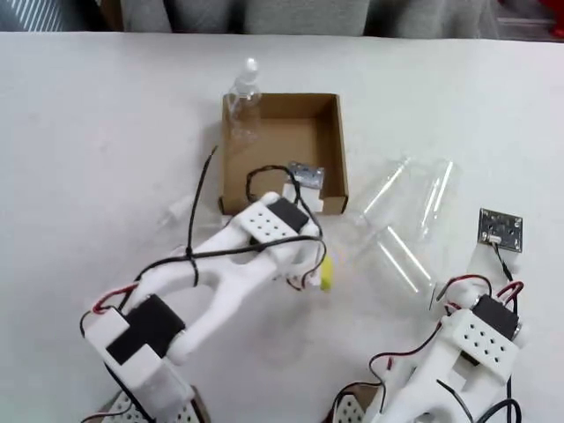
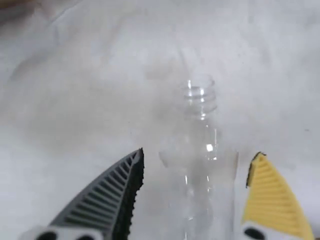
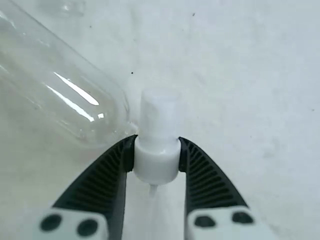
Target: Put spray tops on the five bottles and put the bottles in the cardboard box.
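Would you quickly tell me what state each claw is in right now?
Left claw: open, straddling a topless clear bottle, not gripping it.
Right claw: closed on a white spray top.

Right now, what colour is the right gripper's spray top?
White spray top, clearest in right wrist view.

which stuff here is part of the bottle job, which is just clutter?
Job:
cardboard box
capped bottle at its far corner
open-necked bottle between the left gripper's open jaws
spray top in the right gripper's shut jaws
bare bottles lying beside the box

Not job:
table
grey furniture behind it
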Controlling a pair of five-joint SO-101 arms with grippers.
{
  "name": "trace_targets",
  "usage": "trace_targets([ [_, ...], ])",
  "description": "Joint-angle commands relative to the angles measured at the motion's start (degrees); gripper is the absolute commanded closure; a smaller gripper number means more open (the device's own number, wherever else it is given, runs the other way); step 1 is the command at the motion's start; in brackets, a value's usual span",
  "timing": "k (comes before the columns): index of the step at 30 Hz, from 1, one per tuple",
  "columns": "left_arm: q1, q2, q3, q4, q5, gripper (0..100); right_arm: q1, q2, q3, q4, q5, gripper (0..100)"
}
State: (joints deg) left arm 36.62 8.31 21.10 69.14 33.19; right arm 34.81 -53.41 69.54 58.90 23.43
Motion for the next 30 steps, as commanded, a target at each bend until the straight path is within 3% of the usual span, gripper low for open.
trace_targets([
  [1, -1.8, -0.22, -3.08, 0.7, -0.7, 67, -0.57, -0.92, -0.44, -0.66, 0.53, 98.1],
  [23, -1.89, 0.13, -4.84, 1.05, 7.03, 71, -0.57, -0.92, -0.44, -0.66, 0.53, 98.1],
  [30, -0.48, 6.99, -5.01, 1.05, 7.12, 71, -0.57, -0.92, -0.44, -0.66, 0.53, 98.1],
])
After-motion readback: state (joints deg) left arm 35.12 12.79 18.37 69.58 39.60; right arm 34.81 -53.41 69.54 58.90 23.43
